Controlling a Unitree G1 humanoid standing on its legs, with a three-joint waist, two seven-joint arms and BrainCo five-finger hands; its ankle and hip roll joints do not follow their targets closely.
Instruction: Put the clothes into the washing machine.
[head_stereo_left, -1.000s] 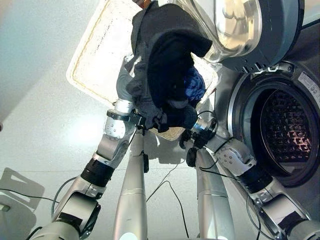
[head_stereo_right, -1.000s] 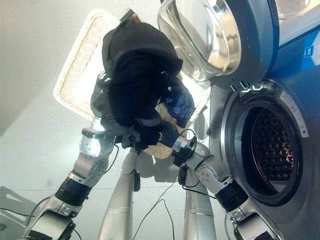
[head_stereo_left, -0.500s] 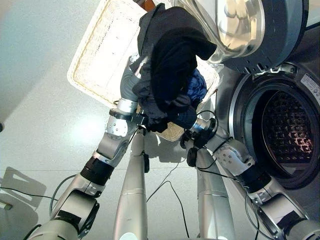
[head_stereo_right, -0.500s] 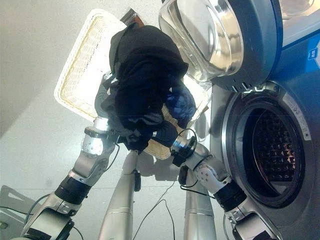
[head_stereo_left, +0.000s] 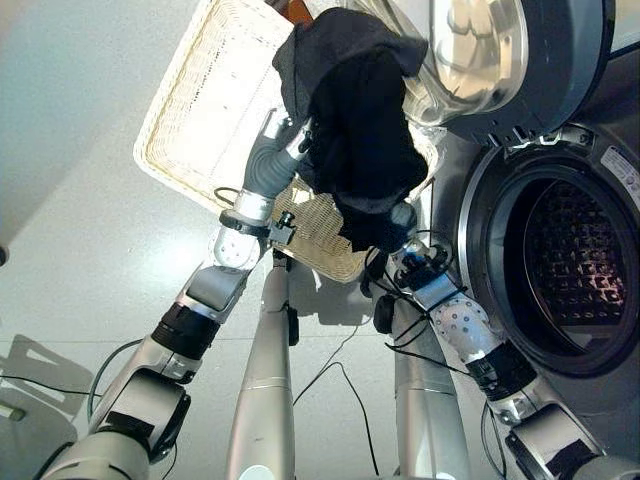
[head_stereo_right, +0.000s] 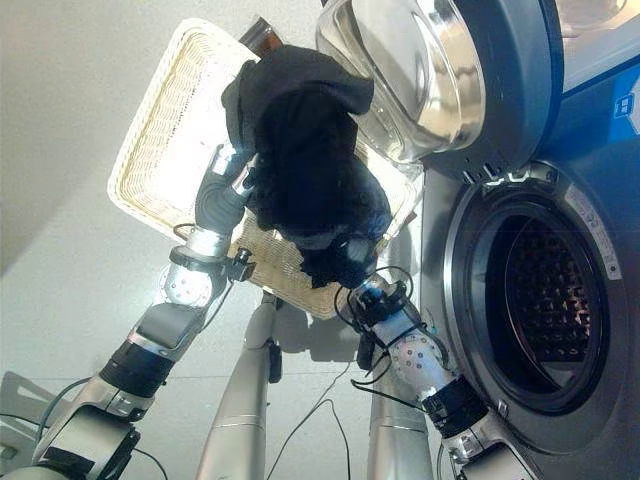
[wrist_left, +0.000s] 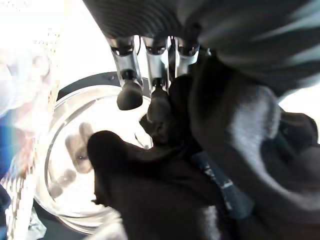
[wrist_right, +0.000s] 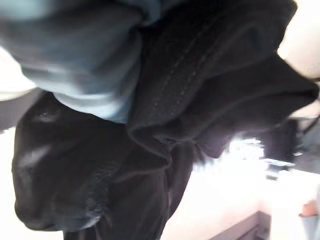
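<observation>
A bundle of dark clothes (head_stereo_left: 355, 110) hangs in the air over the near right corner of the wicker basket (head_stereo_left: 200, 110), just left of the washing machine's open door (head_stereo_left: 500, 50). My left hand (head_stereo_left: 272, 160) reaches into the bundle from the left. In the left wrist view its fingers (wrist_left: 131, 92) curl into the dark cloth (wrist_left: 215, 165). My right hand (head_stereo_left: 404, 222) sits under the bundle's lower end, buried in the cloth. The right wrist view shows dark folds (wrist_right: 100, 150) and a pale blue piece (wrist_right: 75, 55).
The washing machine's round opening (head_stereo_left: 570, 265), with its dimpled steel drum, gapes at the right. Its glass door is swung open above the opening, close beside the bundle. The basket rests on a pale floor (head_stereo_left: 80, 250).
My right hand has closed on the cloth, and the bundle hangs about as high as before. The left arm has stretched out, and the basket's near corner now shows beneath the clothes.
</observation>
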